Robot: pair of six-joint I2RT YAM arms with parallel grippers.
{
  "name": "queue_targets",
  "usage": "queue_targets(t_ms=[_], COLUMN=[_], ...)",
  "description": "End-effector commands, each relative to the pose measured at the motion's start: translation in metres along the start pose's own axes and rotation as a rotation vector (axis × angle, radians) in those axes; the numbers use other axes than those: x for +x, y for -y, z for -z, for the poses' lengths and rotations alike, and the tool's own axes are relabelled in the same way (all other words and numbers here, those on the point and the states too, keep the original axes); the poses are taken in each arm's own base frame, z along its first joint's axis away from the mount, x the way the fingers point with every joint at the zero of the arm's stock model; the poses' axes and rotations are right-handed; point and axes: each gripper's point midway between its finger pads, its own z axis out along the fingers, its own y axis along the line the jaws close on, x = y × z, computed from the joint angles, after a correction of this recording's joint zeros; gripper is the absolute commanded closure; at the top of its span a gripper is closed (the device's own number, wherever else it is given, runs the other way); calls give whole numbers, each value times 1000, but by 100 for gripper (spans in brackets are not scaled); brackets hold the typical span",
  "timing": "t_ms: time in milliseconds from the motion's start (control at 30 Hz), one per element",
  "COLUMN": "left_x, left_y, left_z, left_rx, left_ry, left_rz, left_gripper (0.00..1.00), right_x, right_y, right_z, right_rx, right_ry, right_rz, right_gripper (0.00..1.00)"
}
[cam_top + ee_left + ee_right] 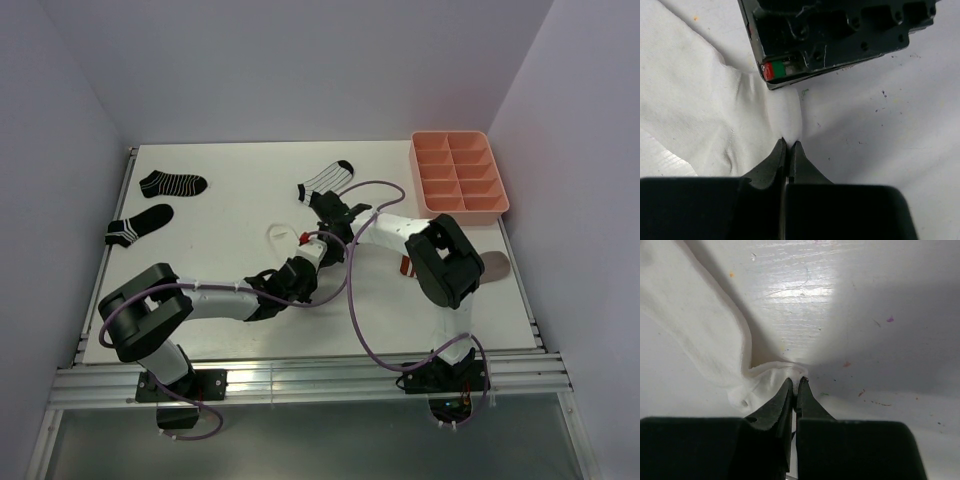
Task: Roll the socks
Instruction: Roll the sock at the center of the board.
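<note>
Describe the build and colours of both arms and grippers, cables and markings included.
The left arm and right arm have white tubular links between bulky black joint housings, on black bases. A thin purple cable loops loosely along each. The left gripper and right gripper are black blocks with wedge fingers tapering to points. The right one's housing carries a small red and green patch.

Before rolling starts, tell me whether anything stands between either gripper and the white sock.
Nothing visible does: the left gripper and the right gripper are each shut on fabric of the white sock.
</note>
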Motion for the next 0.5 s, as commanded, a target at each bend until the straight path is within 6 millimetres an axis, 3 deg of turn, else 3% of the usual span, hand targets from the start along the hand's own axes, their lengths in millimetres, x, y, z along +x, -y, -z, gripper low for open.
queue_targets(t_ms=[0,133,233,467], left_x=[19,19,18,30], left_y=[5,-7,-14,-18], left_z=[2,4,8,15], left_rx=[28,87,120,213], left_ry=[-79,-122,-152,-247], left_rz=[56,209,312,527], left_gripper=[99,100,99,100], right_x=[0,-5,-12,-24], right_y=[-9,-19,-25,-34], right_z=[-2,6,15,41], right_rx=[-60,-146,-195,-341], right_ry=[26,82,135,256], right_rz=[-5,-17,-33,-60], right_gripper=[100,100,94,69])
